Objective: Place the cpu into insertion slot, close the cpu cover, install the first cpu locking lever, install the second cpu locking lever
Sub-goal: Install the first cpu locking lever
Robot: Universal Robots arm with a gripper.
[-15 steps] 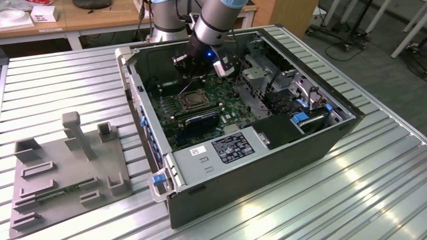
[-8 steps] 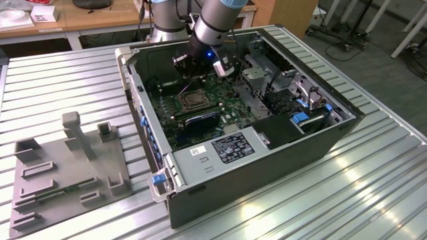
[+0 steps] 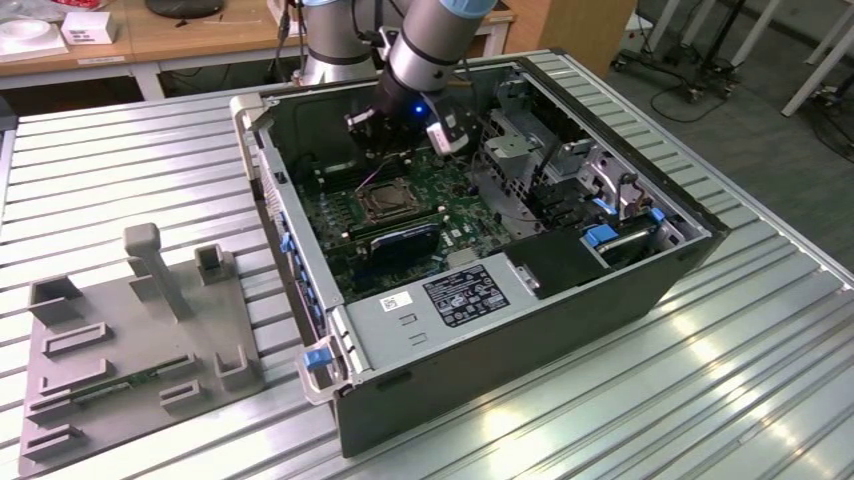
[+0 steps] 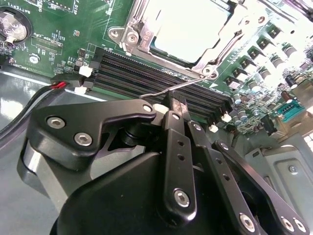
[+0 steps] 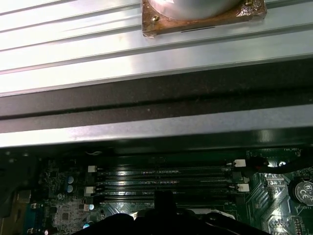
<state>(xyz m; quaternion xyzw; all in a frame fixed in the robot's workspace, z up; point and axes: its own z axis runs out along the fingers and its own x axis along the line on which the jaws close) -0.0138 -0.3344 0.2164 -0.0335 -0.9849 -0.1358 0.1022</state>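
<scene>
The ribbed metal surface (image 3: 747, 380) carries the open computer case (image 3: 534, 330) on its side, which turns the motherboard (image 4: 58, 29) up towards my arm (image 3: 434, 50) so I can come at it from above. A grey fixture (image 3: 134, 330) sits well apart on the exterior view's left.

The arm reaches down into the case, and the claw (image 4: 176, 100) hangs low over the long black memory slots (image 4: 146, 73), just beside the insertion slot (image 3: 380, 200). Its two fingers are drawn narrow, pressed together with nothing between them that I can make out.

In the second wrist view the cpu cover (image 4: 142, 38) looks to lie flat on the socket, and the cpu (image 4: 188, 24) shows pale through its cut-out, so I judge the chip seated and the cover down.

A thin locking lever (image 4: 190, 82) runs slantwise from the socket's corner and passes right at the fingertips. I read the narrow claw as a pushing tool set against that wire. Whether it touches the lever I cannot tell.
</scene>
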